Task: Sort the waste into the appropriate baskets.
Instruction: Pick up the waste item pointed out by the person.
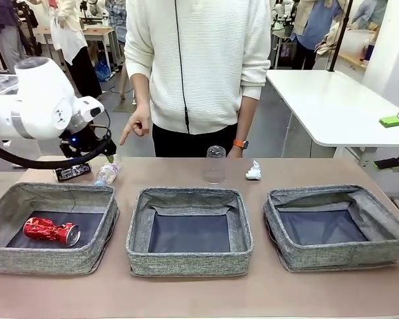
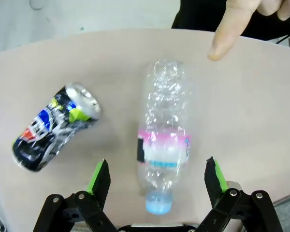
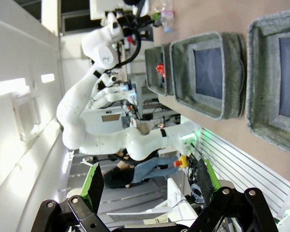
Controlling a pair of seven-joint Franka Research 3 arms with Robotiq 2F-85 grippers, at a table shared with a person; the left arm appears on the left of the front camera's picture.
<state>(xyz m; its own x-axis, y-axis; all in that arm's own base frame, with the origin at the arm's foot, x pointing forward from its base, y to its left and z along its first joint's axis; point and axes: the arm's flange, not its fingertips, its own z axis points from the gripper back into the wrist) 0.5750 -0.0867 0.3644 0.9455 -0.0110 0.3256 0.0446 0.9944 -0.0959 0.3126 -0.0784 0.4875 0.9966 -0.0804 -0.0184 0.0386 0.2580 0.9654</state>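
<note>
Left gripper [image 2: 156, 169] wide open over the bottle [image 2: 165, 130], which lies on the table [image 2: 251, 111] behind the left basket [image 1: 26, 191]. Right gripper [image 3: 150, 179] wide too. Closing, I may squirt the slick bottle sideways; person's pointing hand [image 2: 241, 17] sits near.

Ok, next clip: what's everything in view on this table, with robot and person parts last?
table: one, tan
baskets: three, grey woven, in a row near the robot
red can: one, crushed, inside the left basket
dark printed can: one, crushed, on the table behind the left basket
bottle: one, clear, blue cap, beside that can
cup: one, clear, behind the middle basket
paper wad: one, white, right of the cup
person's hand: one, pointing down at the bottle
left claw: one, black with green pads, open, straddling the bottle
right claw: one, same colours, open, far right
</note>
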